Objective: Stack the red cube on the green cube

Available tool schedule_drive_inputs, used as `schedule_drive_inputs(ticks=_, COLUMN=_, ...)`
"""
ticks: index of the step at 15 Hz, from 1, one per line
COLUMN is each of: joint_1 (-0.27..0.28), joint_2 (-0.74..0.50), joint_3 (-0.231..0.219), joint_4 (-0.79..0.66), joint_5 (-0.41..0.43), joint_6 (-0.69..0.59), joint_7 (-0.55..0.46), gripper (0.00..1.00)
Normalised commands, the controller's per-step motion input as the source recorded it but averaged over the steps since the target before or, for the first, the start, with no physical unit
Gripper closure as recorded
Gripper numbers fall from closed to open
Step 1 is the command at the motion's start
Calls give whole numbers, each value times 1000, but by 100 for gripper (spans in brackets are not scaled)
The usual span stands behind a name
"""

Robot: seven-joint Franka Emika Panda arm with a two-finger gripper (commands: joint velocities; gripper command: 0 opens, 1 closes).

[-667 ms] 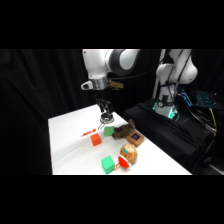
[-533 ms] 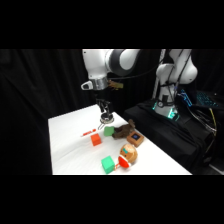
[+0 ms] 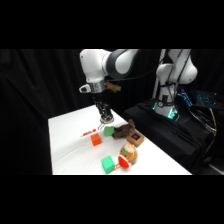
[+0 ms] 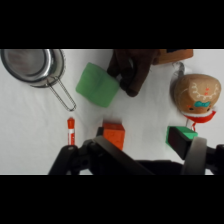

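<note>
**Gripper above the cubes, nothing held**

The gripper (image 3: 105, 119) hangs over the surface (image 3: 70, 150) carrying nothing; its jaws are wide open. The red cube (image 4: 114, 133) sits just below it, apparently lined up for pickup. One red cube, one red stick (image 4: 71, 130), one strainer (image 4: 32, 66). Two green blocks: the darker block near the red cube, the brighter green cube apart.

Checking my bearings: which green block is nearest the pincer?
The duller green block beside the dark brown toy; the brighter green cube sits farther off, by the round toy.
</note>
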Motion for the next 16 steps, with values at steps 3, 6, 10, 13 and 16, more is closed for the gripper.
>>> schedule_drive_inputs(ticks=3, joint_1=-56, joint_2=199, joint_3=26, joint_4=239, joint_5=71, joint_6=171, joint_7=28, gripper=0)
schedule_drive_inputs(ticks=6, joint_1=-54, joint_2=273, joint_3=41, joint_4=207, joint_5=77, joint_6=238, joint_7=36, gripper=0)
schedule_drive_inputs(ticks=10, joint_1=-59, joint_2=345, joint_3=48, joint_4=237, joint_5=51, joint_6=236, joint_7=67, gripper=0)
schedule_drive_inputs(ticks=13, joint_1=-43, joint_2=304, joint_3=44, joint_4=256, joint_5=-6, joint_6=213, joint_7=126, gripper=0)
schedule_drive_inputs(ticks=16, joint_1=-12, joint_2=239, joint_3=27, joint_4=243, joint_5=-62, joint_6=181, joint_7=165, gripper=0)
